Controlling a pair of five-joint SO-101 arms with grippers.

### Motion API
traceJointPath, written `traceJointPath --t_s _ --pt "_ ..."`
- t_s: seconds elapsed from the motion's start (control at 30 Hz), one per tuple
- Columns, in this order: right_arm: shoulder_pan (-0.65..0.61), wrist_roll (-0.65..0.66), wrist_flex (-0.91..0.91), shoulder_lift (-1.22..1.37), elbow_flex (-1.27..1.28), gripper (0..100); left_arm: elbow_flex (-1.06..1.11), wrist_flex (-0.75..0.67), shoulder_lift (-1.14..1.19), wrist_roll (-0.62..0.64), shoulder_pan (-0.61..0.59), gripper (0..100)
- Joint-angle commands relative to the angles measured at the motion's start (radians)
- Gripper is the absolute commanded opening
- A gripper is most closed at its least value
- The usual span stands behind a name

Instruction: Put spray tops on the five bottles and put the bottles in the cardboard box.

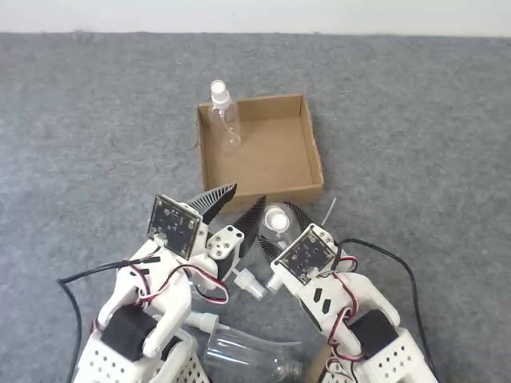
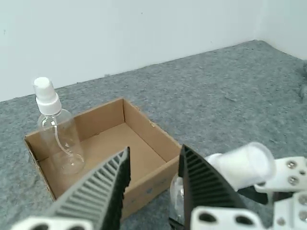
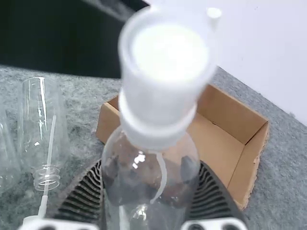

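Right claw (image 3: 149, 203) around one capped bottle (image 3: 152, 158)

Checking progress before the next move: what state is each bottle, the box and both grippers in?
cardboard box: open, one bottle inside
boxed bottle: upright, spray top on
held bottle: spray top on, not boxed
right gripper: shut on held bottle
left gripper: open, empty
loose bottle: lying down, no top
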Motion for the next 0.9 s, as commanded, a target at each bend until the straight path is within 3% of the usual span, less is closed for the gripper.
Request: traceJointPath --t_s 0.0,0.4,0.6,0.87 --pt "0.001 -0.002 -0.005 -0.019 -0.063 0.7 -0.007 0.008 -0.002 -0.008 0.023 16" --pt "0.004 -0.002 -0.004 -0.019 -0.063 0.7 -0.007 0.009 0.002 -0.008 0.025 16" --pt "0.005 -0.002 -0.002 -0.019 -0.063 0.7 -0.008 0.051 -0.003 -0.060 0.100 16" --pt "0.007 -0.002 0.002 -0.019 -0.060 0.7 -0.018 0.051 -0.005 -0.058 0.044 16"
